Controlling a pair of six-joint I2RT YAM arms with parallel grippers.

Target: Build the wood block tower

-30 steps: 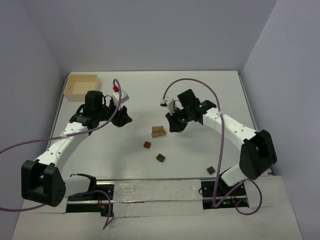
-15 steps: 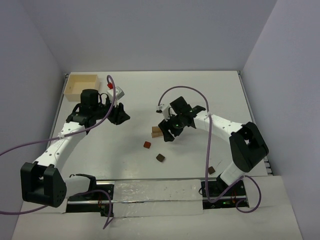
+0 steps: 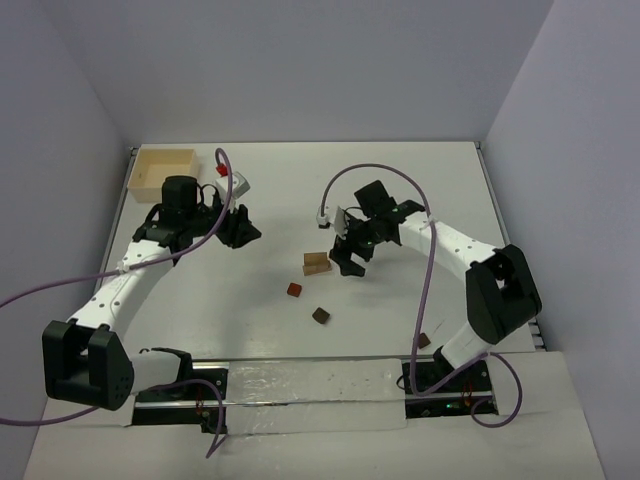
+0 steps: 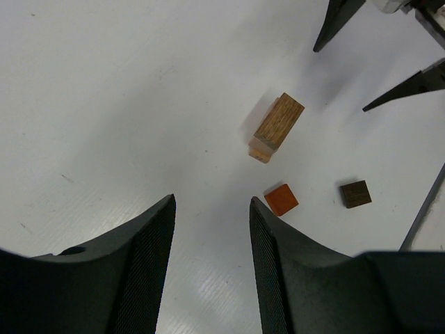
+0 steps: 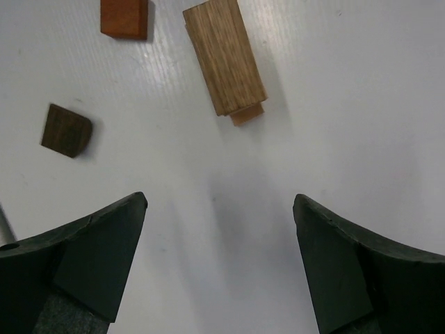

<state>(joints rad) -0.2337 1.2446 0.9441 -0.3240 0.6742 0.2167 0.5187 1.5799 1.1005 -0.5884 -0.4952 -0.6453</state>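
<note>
The wood block tower (image 3: 317, 264) is a brown bar lying on a smaller light tan block (image 4: 260, 154) in the middle of the table; it also shows in the right wrist view as the bar (image 5: 224, 56). A reddish-brown cube (image 3: 294, 290) and a dark brown cube (image 3: 320, 316) lie loose in front of it. My right gripper (image 3: 350, 262) hangs just right of the tower, open wide with nothing between its fingers (image 5: 104, 243). My left gripper (image 3: 243, 231) hovers to the left, open and empty (image 4: 212, 202), the reddish cube (image 4: 281, 200) beyond its tips.
A pale square wooden box (image 3: 160, 168) sits at the far left corner. Another dark block (image 3: 422, 340) lies near the right arm's base. Walls close in the table on three sides.
My right gripper swung in toward the tower, went from shut to wide open, then drew back a little to the right. The left arm shifted slightly.
</note>
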